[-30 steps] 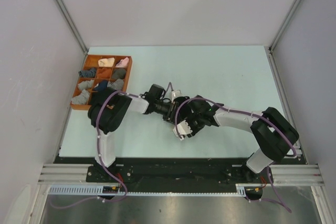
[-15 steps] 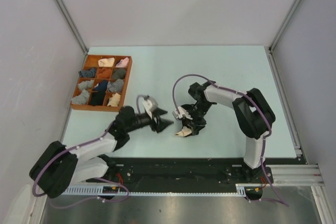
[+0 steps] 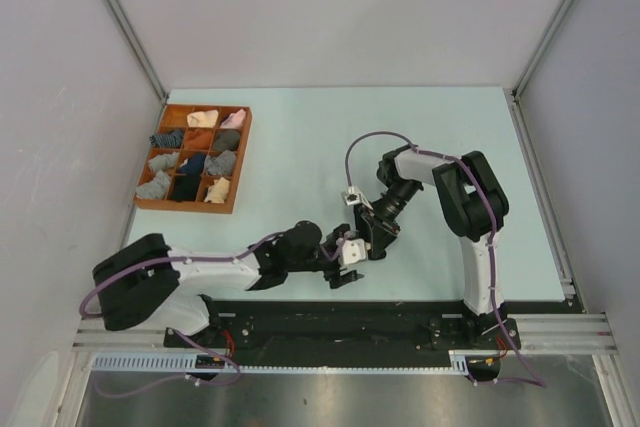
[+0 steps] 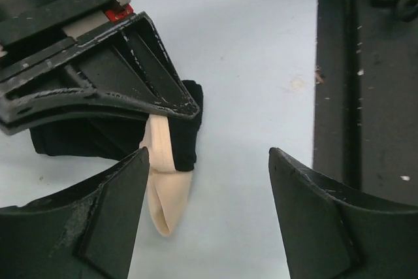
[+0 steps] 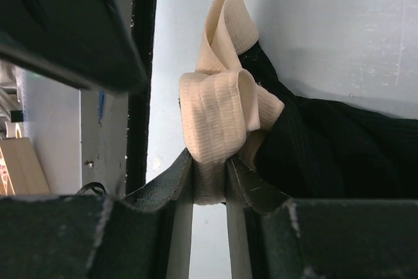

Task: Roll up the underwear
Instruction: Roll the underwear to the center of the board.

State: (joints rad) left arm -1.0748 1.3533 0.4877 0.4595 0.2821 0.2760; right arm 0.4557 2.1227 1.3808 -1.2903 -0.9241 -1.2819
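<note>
The right gripper [image 5: 209, 184] pinches only a thin fold of the cream band on the underwear [image 5: 326, 148]. If it pulls or twists, I judge the band could slip free and the roll spring loose. The black bulk lies on the table [image 4: 261, 44], touching that gripper's fingers. Just beside it, the left gripper [image 4: 208, 161] stands wide open and empty, its jaws flanking the band's loop.

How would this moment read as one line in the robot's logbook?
right gripper: shut on cream edge of underwear | left gripper: open, empty, beside it | underwear: bunched
</note>
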